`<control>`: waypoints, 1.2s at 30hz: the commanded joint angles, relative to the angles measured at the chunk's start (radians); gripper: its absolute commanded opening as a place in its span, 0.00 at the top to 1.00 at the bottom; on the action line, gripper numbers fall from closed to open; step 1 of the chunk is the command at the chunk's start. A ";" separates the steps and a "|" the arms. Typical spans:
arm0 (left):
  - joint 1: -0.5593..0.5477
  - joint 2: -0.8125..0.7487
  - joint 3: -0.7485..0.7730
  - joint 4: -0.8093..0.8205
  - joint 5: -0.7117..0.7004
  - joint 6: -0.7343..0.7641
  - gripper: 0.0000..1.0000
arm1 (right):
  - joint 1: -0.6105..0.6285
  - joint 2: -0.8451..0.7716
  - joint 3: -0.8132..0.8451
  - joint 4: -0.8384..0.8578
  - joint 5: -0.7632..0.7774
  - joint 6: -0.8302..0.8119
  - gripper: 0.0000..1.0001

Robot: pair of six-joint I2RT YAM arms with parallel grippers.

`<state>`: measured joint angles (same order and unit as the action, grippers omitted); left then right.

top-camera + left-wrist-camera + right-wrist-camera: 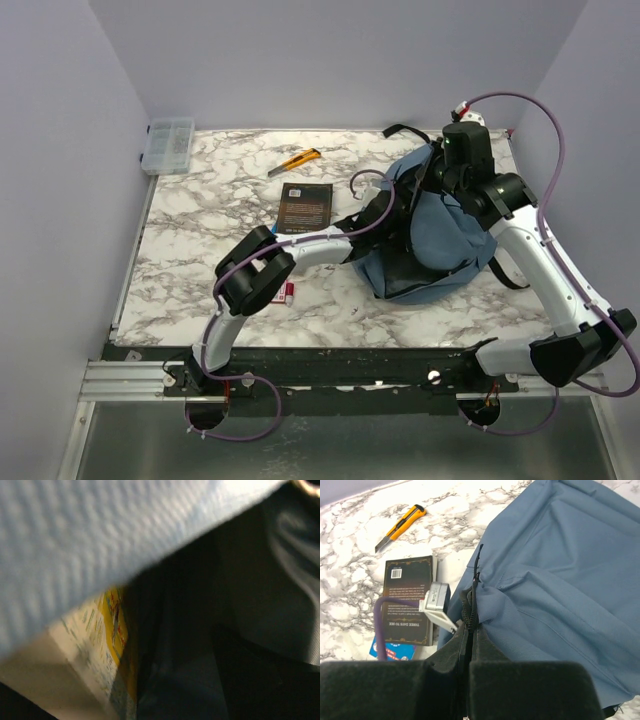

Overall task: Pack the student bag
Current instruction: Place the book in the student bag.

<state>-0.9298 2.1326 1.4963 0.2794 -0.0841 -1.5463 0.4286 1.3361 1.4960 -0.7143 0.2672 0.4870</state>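
The student bag (450, 235) is a dusty-blue backpack lying at the right middle of the table, its mouth facing left. My right gripper (471, 625) is shut on the bag's zipper edge (471, 600) and holds it up; in the top view it is at the bag's top (435, 180). My left arm reaches into the bag's mouth (390, 225), and its gripper is hidden inside. The left wrist view shows blue fabric (100, 540) overhead, dark lining (235, 630) and a yellow and white printed pack (107, 630) inside the bag. No left fingers show clearly.
A dark book (305, 205) lies left of the bag, also seen from the right wrist (410, 600). An orange utility knife (297, 161) lies behind it. A clear organiser box (168, 146) stands at the far left corner. A small red and white item (290, 291) lies by my left elbow.
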 commanded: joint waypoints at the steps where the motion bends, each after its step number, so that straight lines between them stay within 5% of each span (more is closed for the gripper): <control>1: -0.002 -0.108 -0.004 -0.104 0.073 0.015 0.02 | -0.010 0.011 0.042 0.001 0.063 -0.033 0.99; 7: 0.037 -0.026 0.130 -0.209 0.191 -0.002 0.02 | -0.010 0.000 0.024 0.009 0.010 -0.028 0.99; 14: 0.022 -0.029 0.279 -0.558 0.066 0.190 0.02 | -0.010 -0.014 -0.002 0.020 0.003 -0.042 0.99; 23: 0.029 -0.153 0.128 -0.492 0.111 0.204 0.07 | -0.012 -0.022 0.000 0.001 0.037 -0.067 0.99; 26: 0.030 -0.183 0.066 -0.419 0.132 0.154 0.23 | -0.011 -0.036 -0.001 0.003 0.034 -0.067 0.99; 31: 0.032 -0.177 -0.010 -0.273 0.148 0.046 0.74 | -0.012 -0.029 0.019 0.004 -0.005 -0.057 1.00; 36: 0.024 -0.168 -0.066 -0.036 0.124 -0.056 1.00 | -0.011 -0.028 0.010 0.022 -0.076 -0.025 0.99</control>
<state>-0.9031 1.9820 1.4631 -0.0200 0.0395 -1.4784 0.4232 1.3350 1.4891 -0.7361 0.2539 0.4377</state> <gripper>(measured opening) 0.170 0.014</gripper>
